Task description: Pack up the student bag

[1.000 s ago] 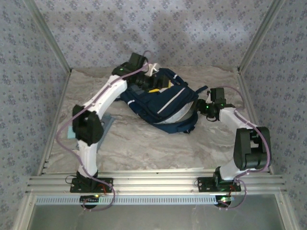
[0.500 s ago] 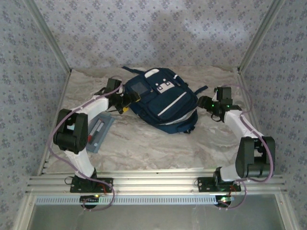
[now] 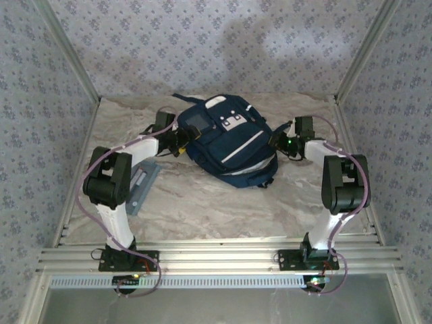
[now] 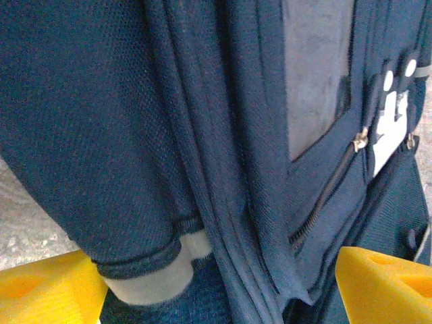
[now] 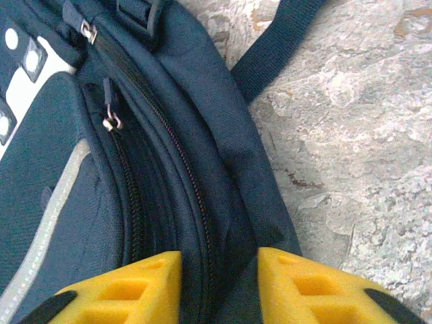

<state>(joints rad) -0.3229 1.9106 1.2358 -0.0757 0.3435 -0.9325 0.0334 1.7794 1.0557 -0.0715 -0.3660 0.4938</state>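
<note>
Student bag (image 3: 226, 143) on table (image 3: 223, 212), flat case (image 3: 144, 183) beside left arm (image 3: 110, 183)

The student bag (image 3: 229, 145) is navy cloth, matt, with a coarse open weave that shows grain close up. Its grey patch (image 4: 317, 74) is a smooth, slightly shiny clear plastic window. The strap (image 5: 283, 44) is ribbed woven webbing. The zip pull (image 5: 111, 123) is small bright metal, and the zip teeth beside it are dull and dark. The desk (image 3: 202, 202) has a mottled, stone-like covering, rough and unpolished. The right gripper (image 5: 219, 287) has fingers (image 5: 128, 290) of matt yellow plastic, faintly grainy; the left gripper (image 4: 216, 290) has the same. The frame rail (image 3: 216, 256) is brushed, satin metal. The walls (image 3: 202, 47) are matt and patterned.
</note>
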